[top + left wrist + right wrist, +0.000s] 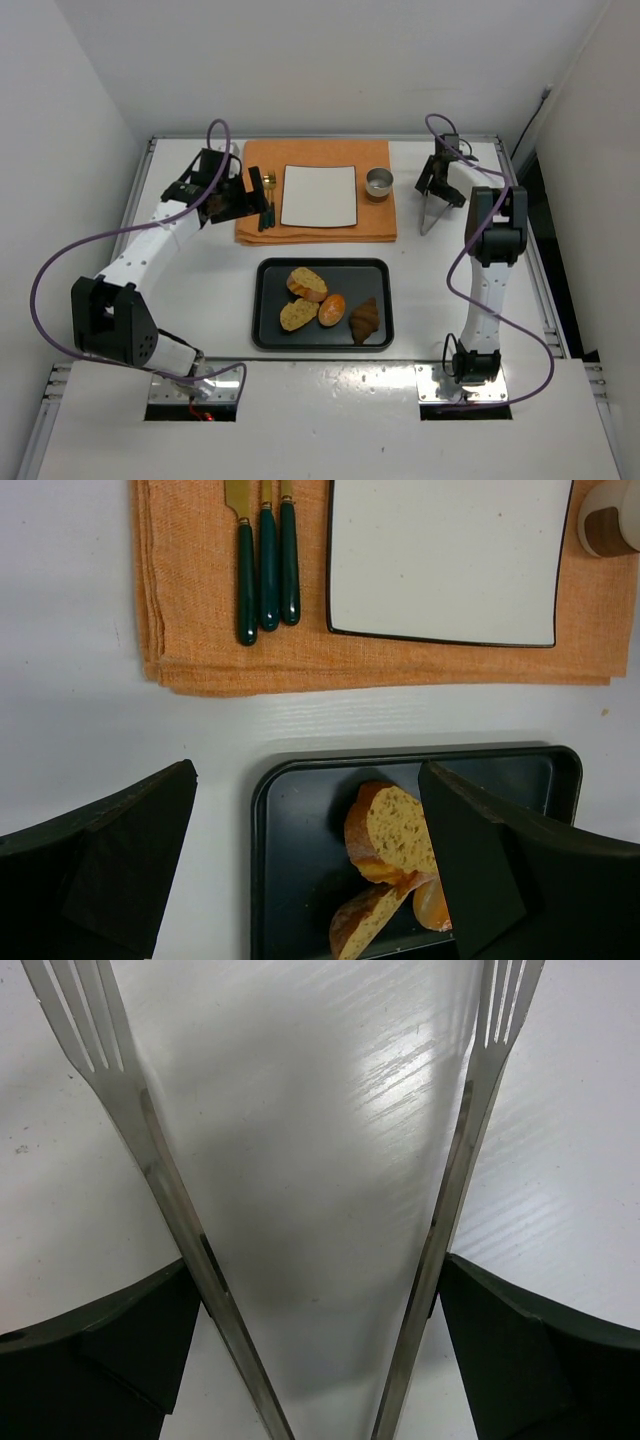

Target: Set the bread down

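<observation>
Four pieces of bread lie on a dark tray [268, 278] at the centre of the overhead view; none is on the plate yet. We see two toasted slices, one [307, 284] above the other [299, 314], golden with pale, porous cut faces. A small glossy orange-brown bun [332, 309] sits just beside the lower slice. A dark brown croissant [365, 320] lies at the tray's lower right.

Above the tray, an orange placemat [372, 225] carries a white square plate [319, 195]. Green-handled cutlery [266, 195] lies to the plate's left and a small metal cup [378, 183] to its right.

The right claw [318, 1265], at the upper right of the overhead view, is open around metal tongs [165, 1180]. Their forked tips are spread apart over the bare white bench [200, 270], well away from the bread. The left claw [308, 770] is spread wide and empty, and its camera looks down on the tray's upper left corner.

We judge the step in hand to be picking up the tongs. Then, at the tray, we would lower the tips either side of one piece, squeeze gently so the crust does not crush, and lift straight up before crossing to the plate. The croissant looks the easiest first pick. The bun and slices lie close together, so lifting one may drag another.
</observation>
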